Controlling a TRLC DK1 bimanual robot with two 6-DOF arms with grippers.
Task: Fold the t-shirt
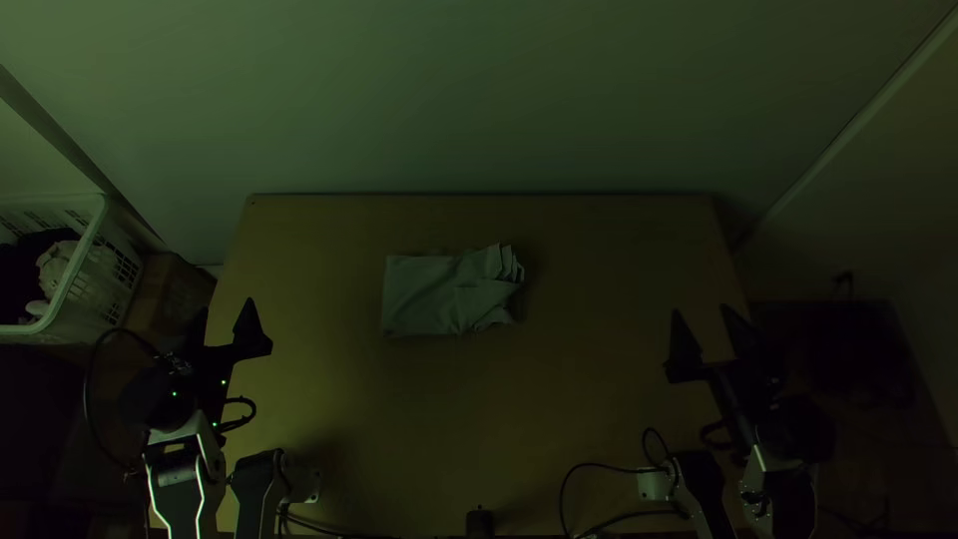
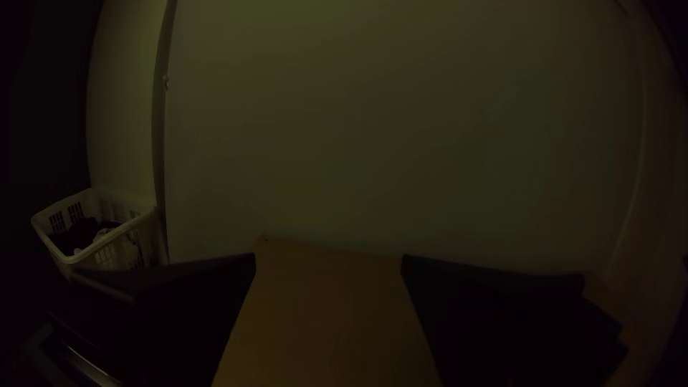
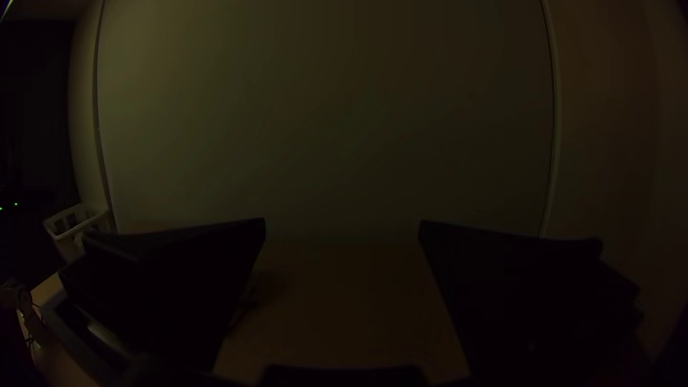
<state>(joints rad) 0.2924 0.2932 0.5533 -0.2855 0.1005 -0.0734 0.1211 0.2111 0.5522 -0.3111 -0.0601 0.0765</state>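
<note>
The t-shirt [image 1: 424, 294] lay on the far half of the counter [image 1: 454, 409], near the middle, folded up small. Its end toward the left arm was flat and neat, but its other end was all ruffles, with bits of cloth poking out. That messy end looked like the part most likely to cause trouble. If a pincer pinched just one top layer there, the fold could have popped open. If it pushed down too hard, the whole bundle could have slid or wrinkled more. The left pincer [image 1: 226, 307] was wide open with no cloth in it, by the counter's left edge. The right pincer [image 1: 701, 309] was wide open and held nothing too, near the right edge. Both were well apart from the shirt. If both had gone for the small bundle together, they might have bumped.
</note>
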